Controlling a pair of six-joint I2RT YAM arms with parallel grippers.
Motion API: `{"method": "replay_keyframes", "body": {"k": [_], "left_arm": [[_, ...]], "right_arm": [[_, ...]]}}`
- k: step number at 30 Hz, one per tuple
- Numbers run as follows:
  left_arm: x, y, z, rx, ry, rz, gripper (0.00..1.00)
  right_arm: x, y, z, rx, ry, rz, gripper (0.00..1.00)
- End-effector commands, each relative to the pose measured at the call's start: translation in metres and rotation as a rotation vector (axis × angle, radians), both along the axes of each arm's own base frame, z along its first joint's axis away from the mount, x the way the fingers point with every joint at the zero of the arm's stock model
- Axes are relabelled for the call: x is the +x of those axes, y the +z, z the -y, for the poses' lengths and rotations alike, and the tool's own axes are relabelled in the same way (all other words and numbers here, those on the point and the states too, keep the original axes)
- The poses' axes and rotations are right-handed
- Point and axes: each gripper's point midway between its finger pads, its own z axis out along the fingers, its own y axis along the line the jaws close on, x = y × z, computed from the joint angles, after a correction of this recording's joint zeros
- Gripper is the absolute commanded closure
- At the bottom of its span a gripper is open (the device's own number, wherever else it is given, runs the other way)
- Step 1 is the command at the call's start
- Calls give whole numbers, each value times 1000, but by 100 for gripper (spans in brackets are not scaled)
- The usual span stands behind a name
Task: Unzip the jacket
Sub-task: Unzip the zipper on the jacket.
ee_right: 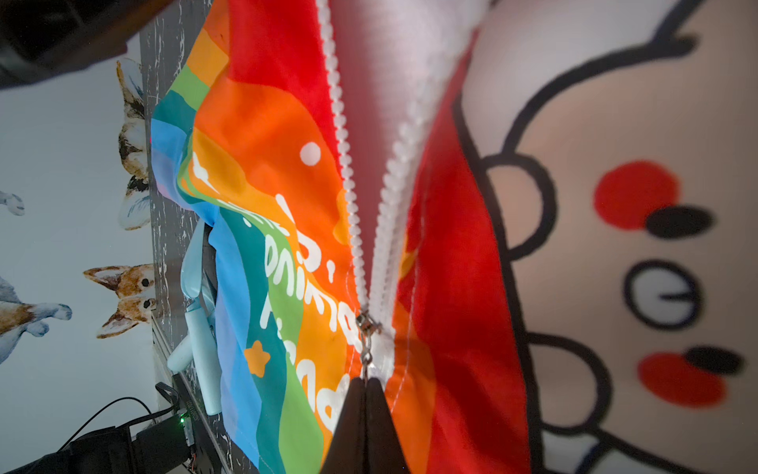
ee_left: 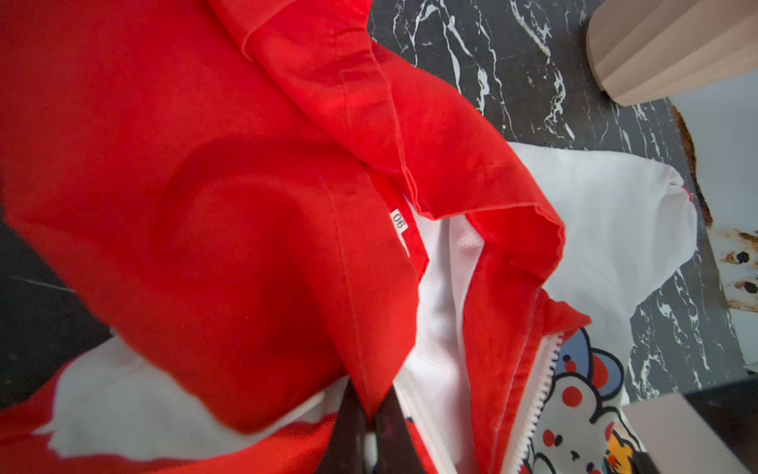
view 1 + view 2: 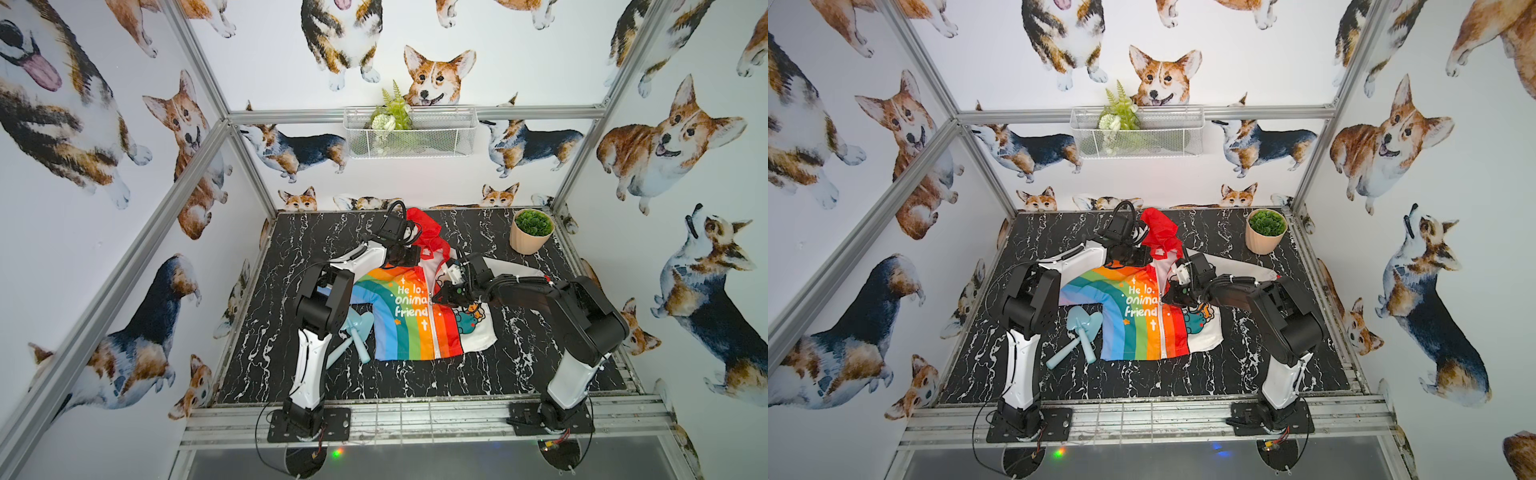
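Note:
The jacket (image 3: 409, 320) lies flat on the black marble table (image 3: 415, 382), red hood (image 3: 428, 230) toward the back wall, rainbow half with white lettering on the left, white cartoon half (image 3: 478, 328) on the right. My left gripper (image 2: 371, 414) is shut on the red collar edge beside the zipper's top. My right gripper (image 1: 365, 379) is shut on the metal zipper pull (image 1: 366, 353), just below the slider (image 1: 368, 322). The white zipper teeth (image 1: 342, 135) are parted from the collar to the slider; in a top view the zipper (image 3: 435, 332) is closed from there to the hem.
A light blue toy shovel (image 3: 357, 332) lies just left of the jacket by the left arm. A beige pot with a green plant (image 3: 532, 232) stands at the back right. A white wire basket (image 3: 411, 133) hangs on the back wall.

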Motion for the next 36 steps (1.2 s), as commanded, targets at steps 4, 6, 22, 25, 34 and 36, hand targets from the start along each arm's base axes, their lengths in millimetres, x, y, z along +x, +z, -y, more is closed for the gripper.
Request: {"method": "replay_keyframes", "body": {"k": [4, 6, 22, 25, 34, 36], "left_arm": [[13, 17, -3, -29, 29, 79, 100], [14, 18, -6, -26, 41, 85, 100], [17, 18, -11, -24, 65, 85, 100], [17, 15, -11, -23, 64, 80, 100], [17, 14, -11, -22, 64, 75, 100], [18, 13, -11, -23, 64, 75, 100]], "right_arm": [[-13, -2, 4, -27, 6, -17, 100], [-15, -2, 5, -28, 7, -21, 100], [-36, -7, 4, -48, 30, -32, 100], [-41, -8, 4, -50, 34, -36, 100], [-54, -10, 7, -61, 39, -43, 100], [-57, -11, 7, -64, 45, -45, 100]]}}
